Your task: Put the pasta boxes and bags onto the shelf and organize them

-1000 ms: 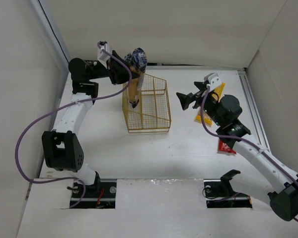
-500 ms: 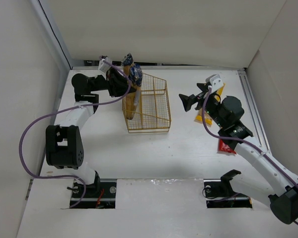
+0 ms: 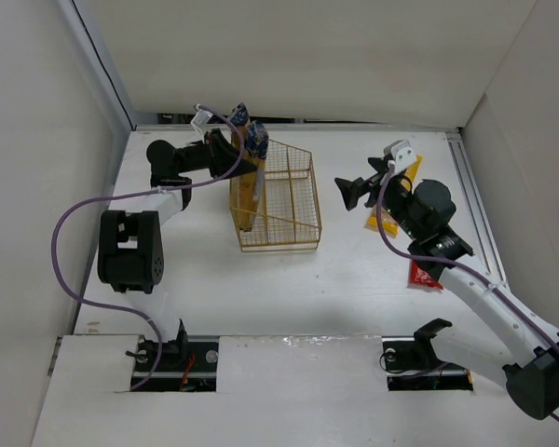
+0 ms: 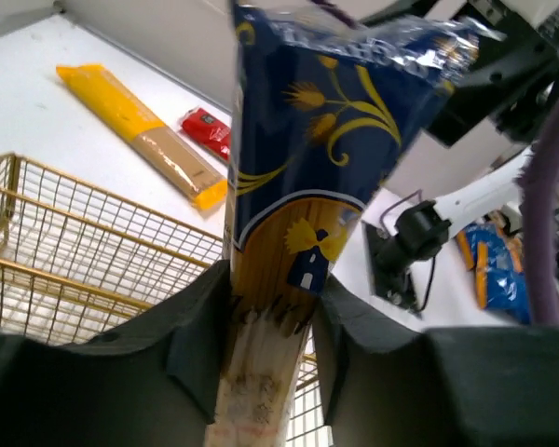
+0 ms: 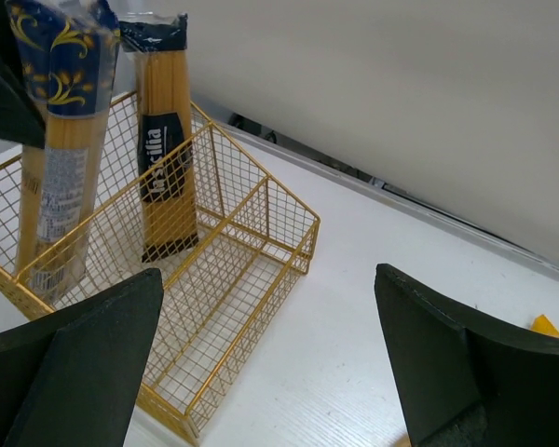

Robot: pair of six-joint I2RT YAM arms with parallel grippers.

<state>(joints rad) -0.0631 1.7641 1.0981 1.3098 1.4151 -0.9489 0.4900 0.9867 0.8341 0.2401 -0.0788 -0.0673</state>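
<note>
We've got bright, even overhead light, w/ soft faint shadows on the white table (image 3: 354, 279). Top view's sharp, slight bend at the edges. Left wrist cam: glare on the blue-end pack's (image 4: 307, 168) crinkled film, left fingers (image 4: 196, 354) blurry up close. Right wrist view's crisp farther out, right fingers (image 5: 65, 372) dark, soft-edged.

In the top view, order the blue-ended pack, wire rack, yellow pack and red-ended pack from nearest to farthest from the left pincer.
1. Blue-ended pack, gripped in the left pincer.
2. Wire rack, just right.
3. Yellow pack, far right.
4. Red-ended pack, far right, near side.
</note>
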